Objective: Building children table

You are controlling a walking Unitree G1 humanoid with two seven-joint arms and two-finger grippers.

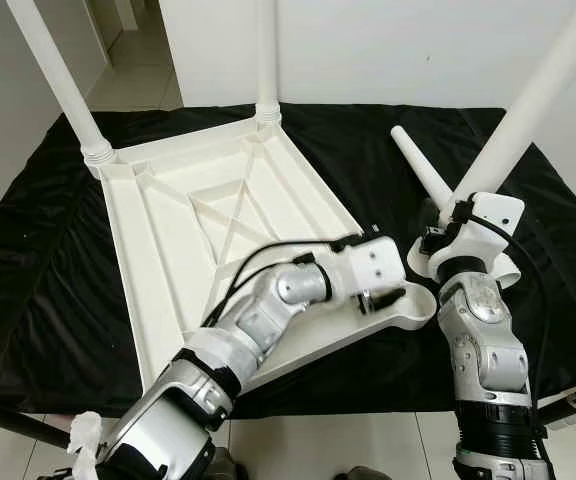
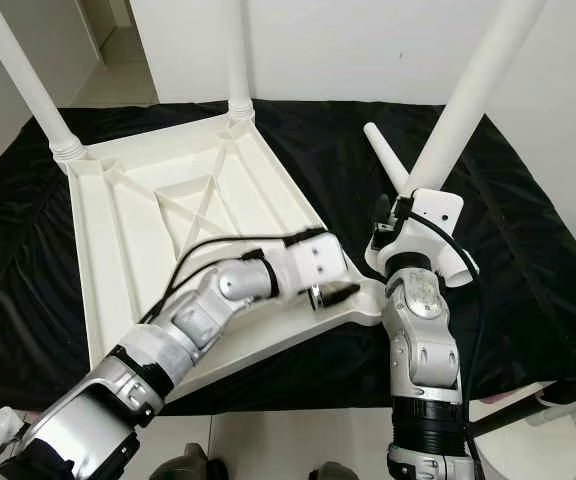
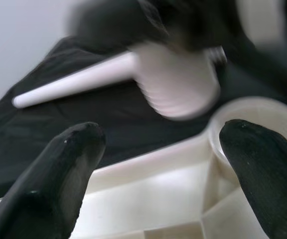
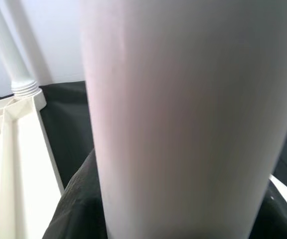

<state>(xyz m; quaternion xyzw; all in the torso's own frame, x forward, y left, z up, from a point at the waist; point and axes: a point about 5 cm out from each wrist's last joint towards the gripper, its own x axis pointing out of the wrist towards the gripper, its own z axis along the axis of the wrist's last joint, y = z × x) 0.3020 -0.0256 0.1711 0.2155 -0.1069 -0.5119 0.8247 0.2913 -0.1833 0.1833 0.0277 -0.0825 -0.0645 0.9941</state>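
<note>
The white plastic tabletop (image 1: 168,250) lies upside down on a black cloth, with two white legs (image 1: 58,85) (image 1: 267,60) standing in its far corners. My right gripper (image 2: 403,215) is shut on a third leg (image 1: 533,100), which tilts up to the right; its threaded end (image 3: 183,84) hangs just above the near-right corner socket (image 1: 418,305). My left gripper (image 1: 380,298) is open beside that socket (image 3: 263,117), its fingers (image 3: 69,164) spread over the ribbed underside. A fourth leg (image 1: 423,170) lies loose on the cloth behind.
The black cloth (image 1: 48,300) covers a low surface that ends at a front edge just before me. Pale floor tiles show below it. A white wall (image 1: 388,50) stands close behind, with an opening at the far left.
</note>
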